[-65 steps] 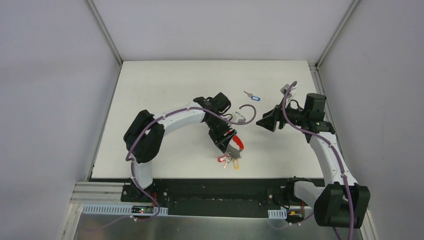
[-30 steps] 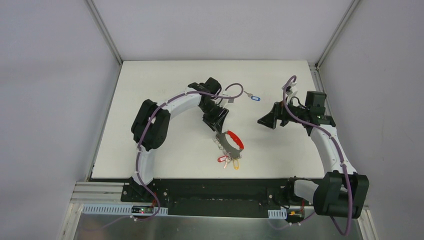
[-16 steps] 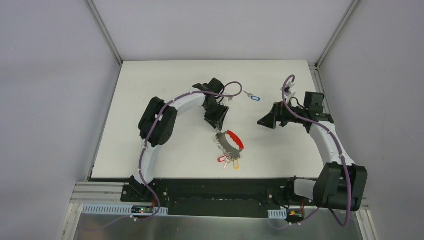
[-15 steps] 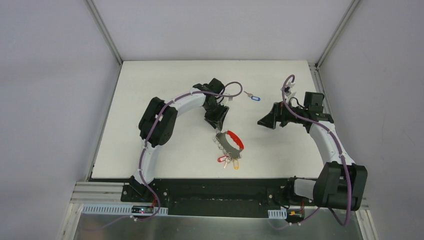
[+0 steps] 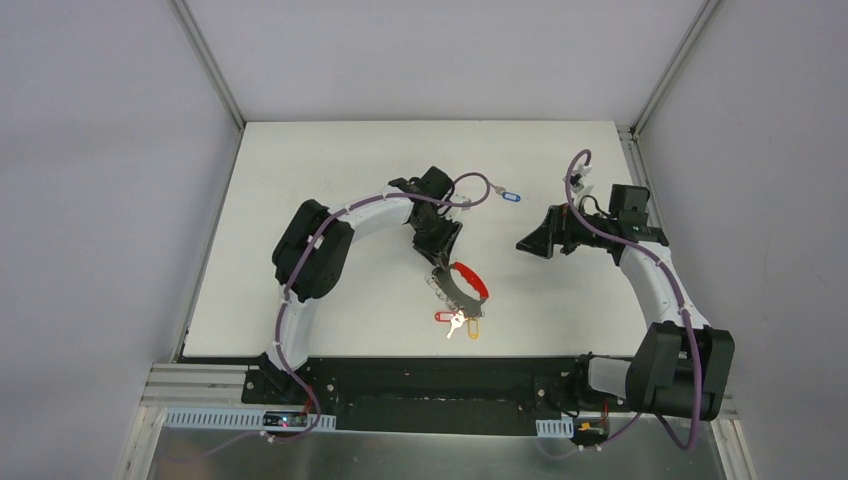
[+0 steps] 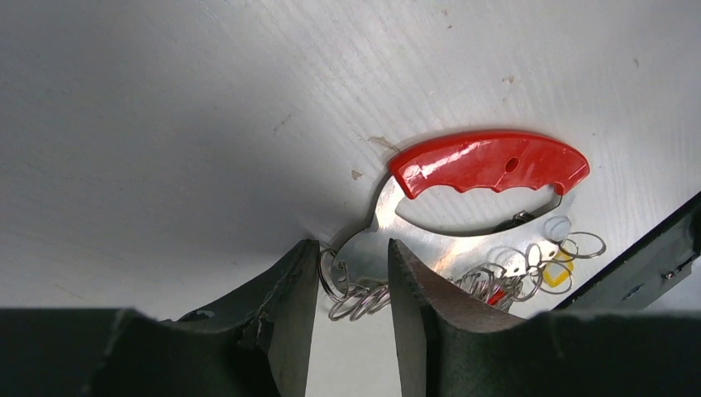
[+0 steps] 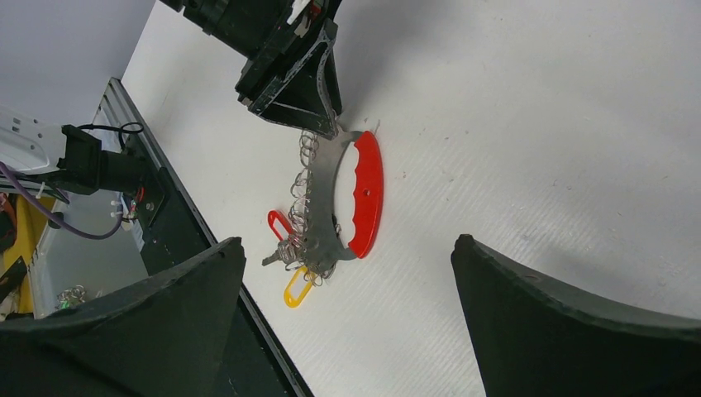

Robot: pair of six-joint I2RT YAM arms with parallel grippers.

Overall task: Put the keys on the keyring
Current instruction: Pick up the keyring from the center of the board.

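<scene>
Since half a second ago, the left end effector [image 5: 441,258] has slid closer to the near edge of the worktop [image 5: 330,180] and now sits right at the keyring [image 5: 463,283]. The right arm has stayed where it was.

The keyring lies flat on the white worktop, near the middle and a bit toward the near edge. Its red half faces right in the top view and its grey half faces left. The left end effector is at the far tip of the loop, where the red and grey halves meet. In the left wrist view its two fingers [image 6: 285,289] stand a little apart. The shiny grey tip and a few small wire rings sit in the gap between them. I cannot tell if the fingers are pinching the tip or only standing next to it.

The keys [image 5: 457,323] with red and yellow tags hang in a bunch at the near end of the keyring. One more key with a blue tag [image 5: 505,197] lies alone, farther back on the worktop and well apart from the loop.

The right end effector [image 5: 530,243] hangs off to the right of the keyring. Its fingers are spread wide and it holds nothing.
</scene>
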